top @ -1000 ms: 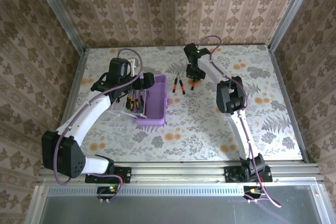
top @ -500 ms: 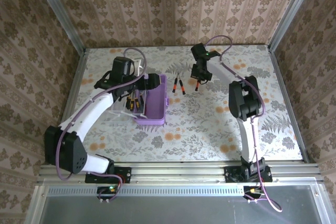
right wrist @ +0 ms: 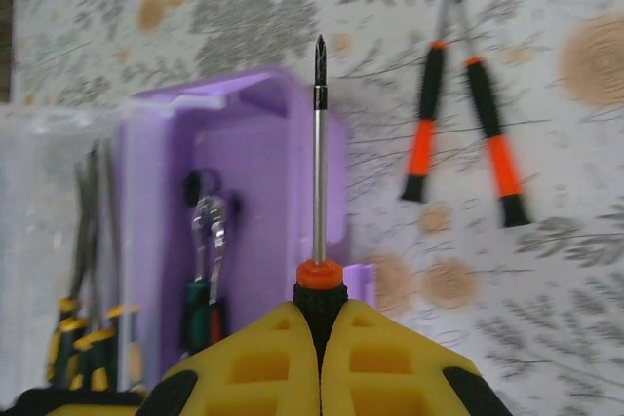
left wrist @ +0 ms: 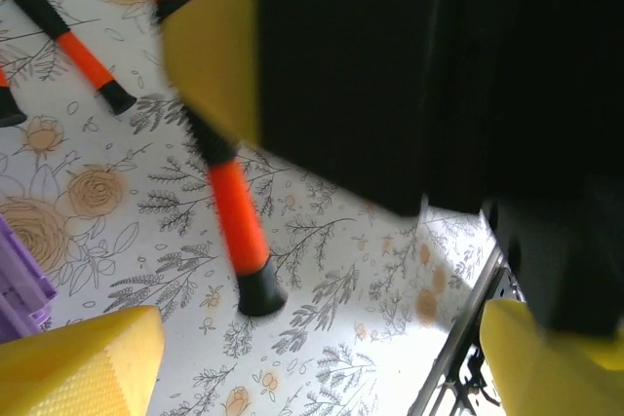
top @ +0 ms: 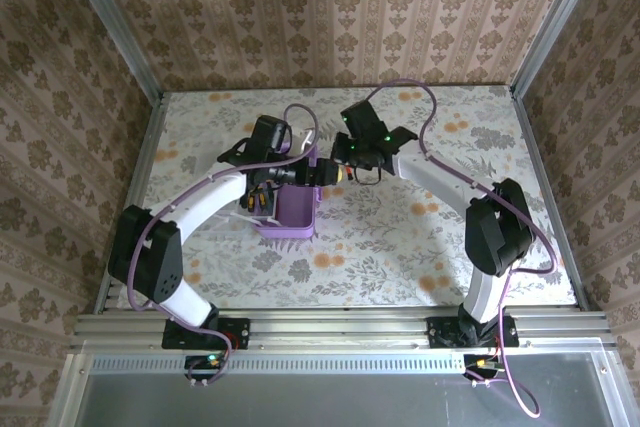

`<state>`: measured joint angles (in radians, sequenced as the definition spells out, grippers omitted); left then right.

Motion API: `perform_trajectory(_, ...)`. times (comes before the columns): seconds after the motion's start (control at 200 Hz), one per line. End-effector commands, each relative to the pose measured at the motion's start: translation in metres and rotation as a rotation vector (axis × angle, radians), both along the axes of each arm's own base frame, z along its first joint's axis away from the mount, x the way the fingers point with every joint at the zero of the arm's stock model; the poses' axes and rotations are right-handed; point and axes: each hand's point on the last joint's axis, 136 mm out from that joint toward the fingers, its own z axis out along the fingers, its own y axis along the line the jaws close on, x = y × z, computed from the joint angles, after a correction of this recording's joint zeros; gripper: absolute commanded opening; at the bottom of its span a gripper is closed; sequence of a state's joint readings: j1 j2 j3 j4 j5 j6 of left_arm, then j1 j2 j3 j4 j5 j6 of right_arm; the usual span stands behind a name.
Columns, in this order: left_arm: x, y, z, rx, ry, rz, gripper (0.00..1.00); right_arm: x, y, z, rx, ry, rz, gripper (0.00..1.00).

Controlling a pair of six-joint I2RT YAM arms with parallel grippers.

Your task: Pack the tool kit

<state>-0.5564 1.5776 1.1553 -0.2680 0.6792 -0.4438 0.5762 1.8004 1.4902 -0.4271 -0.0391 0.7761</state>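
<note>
The lilac tool kit case (top: 288, 209) lies open left of centre, with pliers (right wrist: 205, 241) in its tray (right wrist: 244, 163) and several screwdrivers (right wrist: 93, 333) in the clear lid. My right gripper (right wrist: 320, 323) is shut on a black-and-orange screwdriver (right wrist: 319, 172), whose shaft points toward the case. Two more screwdrivers (right wrist: 421, 129) (right wrist: 490, 133) lie on the table to the right of the case. My left gripper (left wrist: 322, 367) is open and holds nothing; it hovers just right of the case (top: 320, 175), close beside the right gripper (top: 343, 163). An orange screwdriver (left wrist: 234, 221) shows below it, partly behind the right gripper's yellow finger (left wrist: 210, 65).
The floral table top (top: 420, 237) has free room to the right and in front of the case. Patterned walls and metal rails (top: 545, 197) bound the table. The two arms nearly touch over the case's right edge.
The right gripper swung left from the back middle toward the case, carrying the screwdriver. The left gripper moved right, from over the case to past its right edge.
</note>
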Motion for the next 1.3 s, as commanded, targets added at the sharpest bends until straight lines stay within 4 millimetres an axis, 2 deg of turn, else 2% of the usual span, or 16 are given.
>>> perform_trajectory(0.0,0.002,-0.004,0.005,-0.016,-0.014,-0.011,0.82,0.0,0.013,0.033,0.11,-0.063,-0.014,0.03)
perform_trajectory(0.155,0.002,-0.003,0.005,0.0,-0.019,-0.01,0.74,-0.001,0.013,0.046,0.137,-0.088,-0.028,0.03)
perform_trajectory(0.3,0.004,-0.002,0.005,0.01,-0.026,-0.003,0.58,-0.003,0.013,0.057,0.16,-0.1,-0.029,0.03)
perform_trajectory(0.385,0.005,0.0,0.005,0.017,-0.033,0.006,0.4,-0.005,0.017,0.059,0.175,-0.097,-0.016,0.03)
perform_trajectory(0.55,0.009,0.006,0.01,0.036,-0.081,0.04,0.16,-0.009,0.02,0.054,0.183,-0.081,-0.001,0.03)
perform_trajectory(0.635,0.012,0.01,0.013,0.055,-0.112,0.054,0.0,-0.01,0.023,0.055,0.195,-0.078,0.015,0.08)
perform_trajectory(0.75,0.014,0.019,0.019,0.088,-0.153,0.077,0.0,-0.008,0.029,0.069,0.202,-0.1,0.057,0.28)
perform_trajectory(0.8,0.014,0.023,0.022,0.106,-0.162,0.09,0.0,-0.004,0.027,0.082,0.213,-0.126,0.062,0.37)
perform_trajectory(0.875,0.016,0.029,0.028,0.126,-0.189,0.105,0.0,0.001,0.021,0.102,0.224,-0.174,0.048,0.35)
perform_trajectory(0.935,0.018,0.035,0.027,0.159,-0.197,0.126,0.0,0.004,0.013,0.119,0.233,-0.212,0.032,0.39)
perform_trajectory(1.055,0.023,0.054,0.025,0.276,-0.194,0.165,0.0,0.005,-0.013,0.14,0.24,-0.26,-0.022,0.42)
perform_trajectory(1.15,0.027,0.08,0.026,0.397,-0.201,0.222,0.0,0.001,-0.041,0.141,0.23,-0.281,-0.078,0.44)
perform_trajectory(1.29,0.028,0.129,0.04,0.53,-0.197,0.317,0.0,-0.004,-0.068,0.115,0.205,-0.239,-0.12,0.45)
